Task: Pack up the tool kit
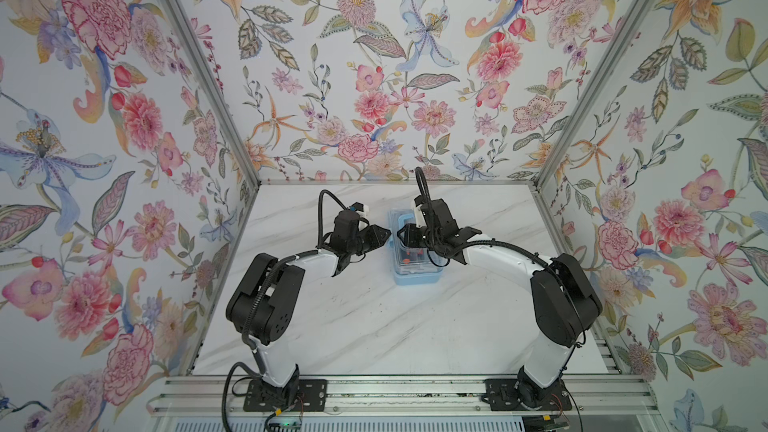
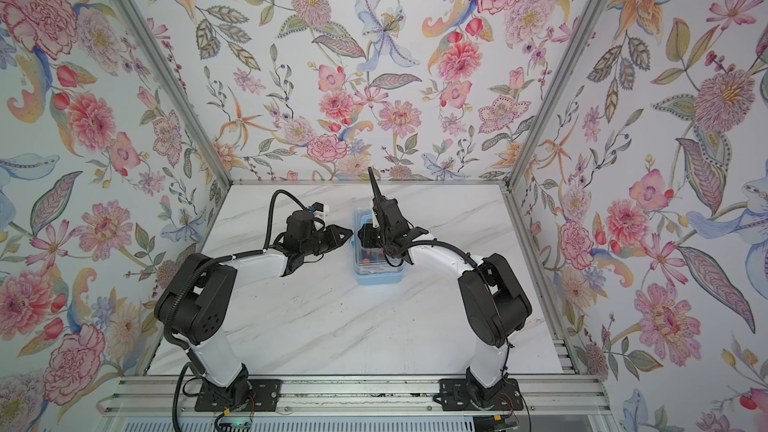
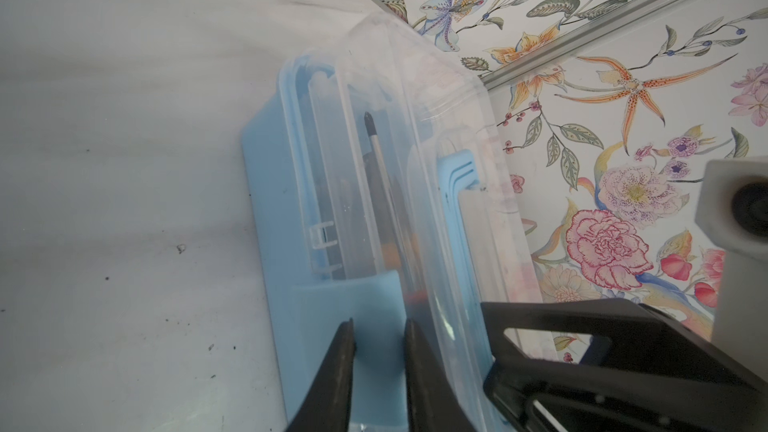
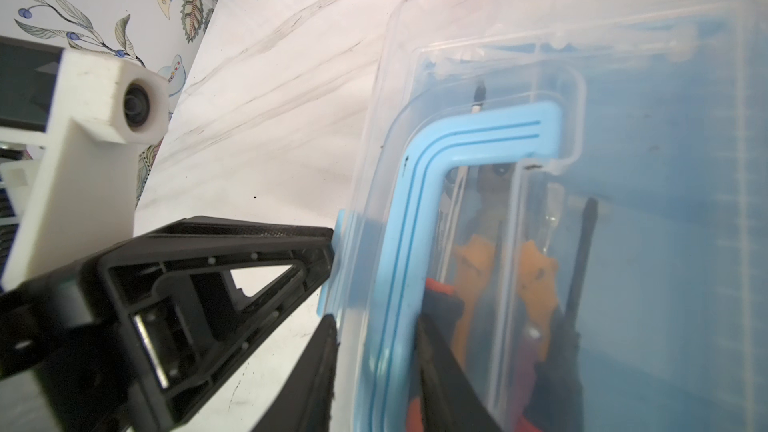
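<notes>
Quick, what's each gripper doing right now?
Left gripper: fingers narrowly apart at the latch; grip unclear.
Right gripper: fingers straddle the lid edge; grip unclear.

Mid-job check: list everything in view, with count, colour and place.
box: one, blue, mid-table
lid: one, clear, on the box
handle: one, blue, flat on lid
latch: one seen, blue, box's side
screwdrivers: at least two, one silver shaft, one dark, inside box
pliers: apparently one, orange handles, inside box
other tools: count unclear, red and black, inside box
table: one, white marble, under everything
walls: three, floral, around table
arms: two, white and black, flanking box
left fingers: two, black, slightly apart at latch
right fingers: two, black, astride lid's edge; grip unclear
</notes>
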You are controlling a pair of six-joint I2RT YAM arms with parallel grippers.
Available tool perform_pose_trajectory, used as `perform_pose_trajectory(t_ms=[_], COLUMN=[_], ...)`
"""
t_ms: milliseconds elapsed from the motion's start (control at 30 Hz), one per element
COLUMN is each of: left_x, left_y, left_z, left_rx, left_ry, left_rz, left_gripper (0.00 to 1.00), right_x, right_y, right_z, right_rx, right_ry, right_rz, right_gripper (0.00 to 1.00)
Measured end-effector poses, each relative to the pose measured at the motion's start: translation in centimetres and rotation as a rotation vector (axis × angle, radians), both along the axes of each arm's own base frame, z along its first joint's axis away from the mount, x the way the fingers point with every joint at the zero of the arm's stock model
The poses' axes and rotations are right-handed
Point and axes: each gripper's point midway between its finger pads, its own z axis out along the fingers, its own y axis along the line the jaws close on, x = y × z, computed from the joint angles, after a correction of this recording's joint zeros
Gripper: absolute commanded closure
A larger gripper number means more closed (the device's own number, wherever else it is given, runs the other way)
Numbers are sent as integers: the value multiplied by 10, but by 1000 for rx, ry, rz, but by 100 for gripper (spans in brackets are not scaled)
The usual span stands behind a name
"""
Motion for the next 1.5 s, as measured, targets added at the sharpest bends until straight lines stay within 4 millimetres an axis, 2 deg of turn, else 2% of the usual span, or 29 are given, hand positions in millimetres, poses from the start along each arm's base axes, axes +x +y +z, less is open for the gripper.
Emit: perform_pose_trajectory(t_ms=[67,167,533,733,900,1267,1500], left_x=[-1,-2,-1,-1,0,2,1], left_y=[-1,-1,-2,-5,-5,-7,-7], left_z=[0,-4,-5,-25,-24,-27,-30], left_rx=[25,66,74,77,68,-64,-214], left_ry=[-5,4,6,48,45,-18,-57], left_rz=[-7,-8,-11,-5,-1,42,82], left_gripper=[69,69,73,73,74,73,73], right_x=[0,0,1,2,3,7,7], right_y=[0,0,0,0,0,-2,-2], right_z=[0,-1,-1,0,-1,-1,-4], right_rx=[0,-1,1,1,2,9,78], right_ry=[0,2,7,10,11,10,8], right_rz=[0,-1,-5,-9,-10,-21,-30], right_gripper=[67,67,67,67,67,67,68])
